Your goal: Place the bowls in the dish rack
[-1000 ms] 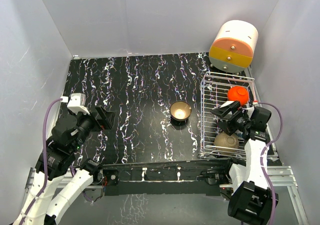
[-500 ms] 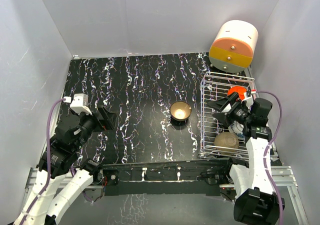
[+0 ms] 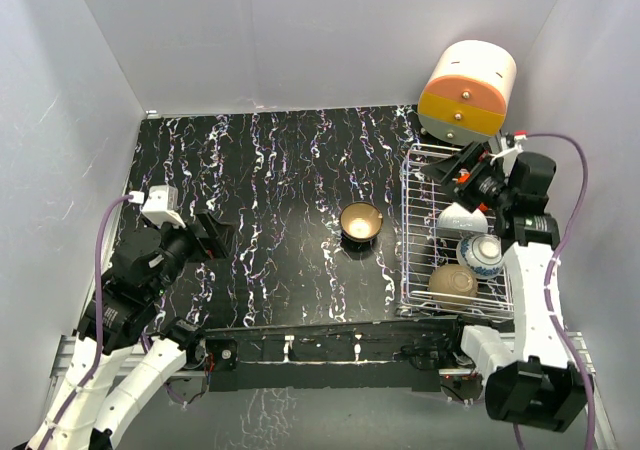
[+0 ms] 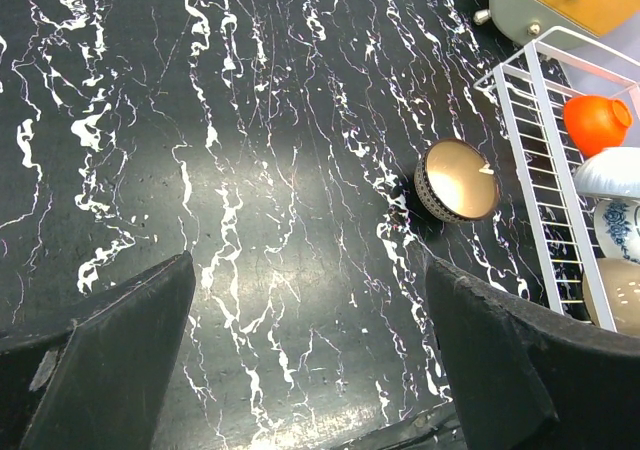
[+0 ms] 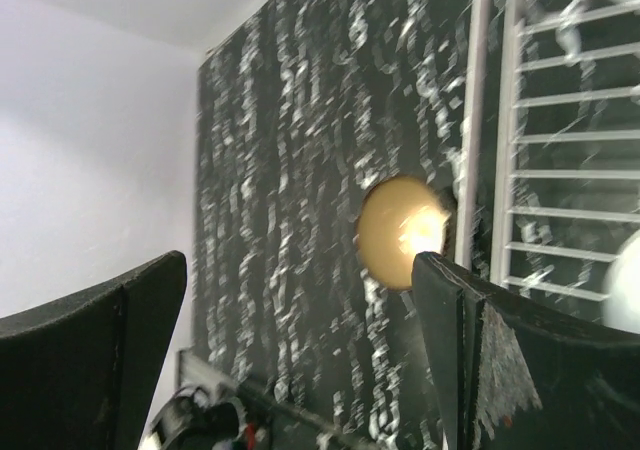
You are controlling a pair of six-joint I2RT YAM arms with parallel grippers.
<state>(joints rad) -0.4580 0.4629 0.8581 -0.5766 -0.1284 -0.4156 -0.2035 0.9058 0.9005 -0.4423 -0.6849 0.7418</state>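
The silver wire dish rack (image 3: 420,232) stands at the right. It holds a white bowl (image 3: 460,217), a blue-and-white bowl (image 3: 483,255) and a bowl with a tan outside (image 3: 452,285). My right gripper hides most of the red bowl in the top view, but it shows in the left wrist view (image 4: 597,122). The tan-gold bowl (image 3: 360,222) sits upright on the table, left of the rack. My right gripper (image 3: 457,170) is open and empty above the rack's far end. My left gripper (image 3: 210,235) is open and empty over the left of the table.
An orange-and-cream drum-shaped box (image 3: 468,90) stands behind the rack at the back right. Grey walls close in the black marbled table (image 3: 270,180) on three sides. The right wrist view is blurred and shows the tan-gold bowl (image 5: 400,232) beside the rack's edge (image 5: 478,120).
My right gripper has risen from low over the middle of the rack and swung to its far end, uncovering the white and blue-and-white bowls. The left arm has barely moved.
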